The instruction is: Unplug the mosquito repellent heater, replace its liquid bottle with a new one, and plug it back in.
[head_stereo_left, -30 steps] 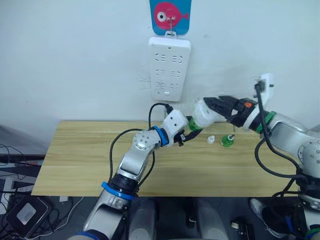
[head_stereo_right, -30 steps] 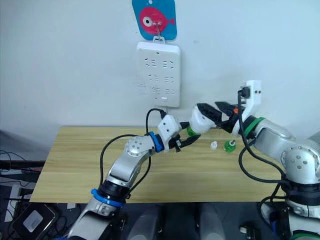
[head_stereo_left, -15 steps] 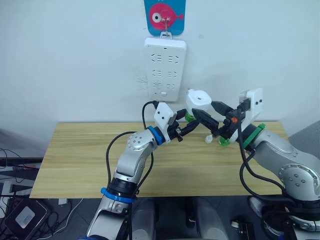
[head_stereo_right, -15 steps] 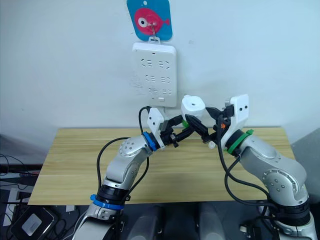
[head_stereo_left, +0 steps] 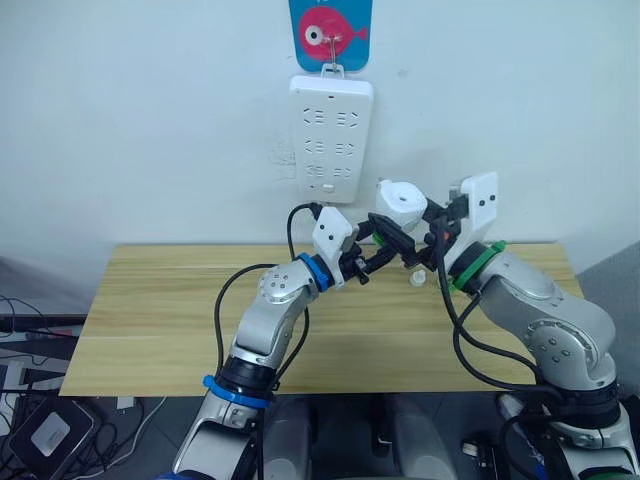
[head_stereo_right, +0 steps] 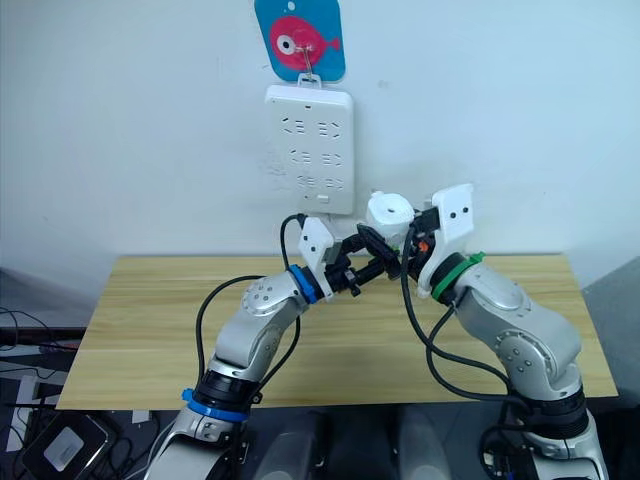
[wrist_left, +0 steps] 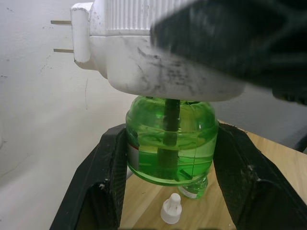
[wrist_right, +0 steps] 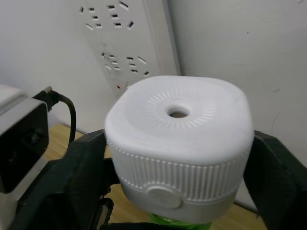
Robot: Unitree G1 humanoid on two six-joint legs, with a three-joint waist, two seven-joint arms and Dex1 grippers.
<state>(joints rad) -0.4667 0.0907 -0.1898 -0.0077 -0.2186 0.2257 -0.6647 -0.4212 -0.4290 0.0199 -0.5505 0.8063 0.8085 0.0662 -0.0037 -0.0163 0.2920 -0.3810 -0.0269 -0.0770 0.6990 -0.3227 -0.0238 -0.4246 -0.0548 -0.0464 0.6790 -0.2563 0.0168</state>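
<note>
1. The mosquito repellent heater [wrist_right: 180, 143] was held in the air above the far edge of the wooden table [head_stereo_left: 150, 320], just below and right of the white power strip [head_stereo_left: 330, 135] on the wall. Its two plug prongs were bare, out of any socket.
2. The right gripper [wrist_right: 180, 167] was closing around the heater's ribbed white body, one black finger [wrist_right: 79, 177] on each side.
3. The left gripper [wrist_left: 168, 158] had its fingers [wrist_left: 103, 182] narrowed around a green bottle [wrist_left: 170, 143] seated in the heater's underside, pads against its sides. A dark wick rod ran up its middle into the heater.
4. Whether this was the old or the new bottle could not be told; its neck was hidden inside the heater.
5. A strip of label showed at the bottle's edge, but its writing was not readable. No brand could be read on the heater or on the power strip.
6. A small white cap [wrist_left: 171, 209] stood on the table beneath the grippers. Part of a second green bottle [wrist_left: 196, 189] showed behind the held one, mostly hidden.
7. A blue card with a pink fish [head_stereo_left: 331, 30] hung above the power strip, its top cut off by the frame edge.
</note>
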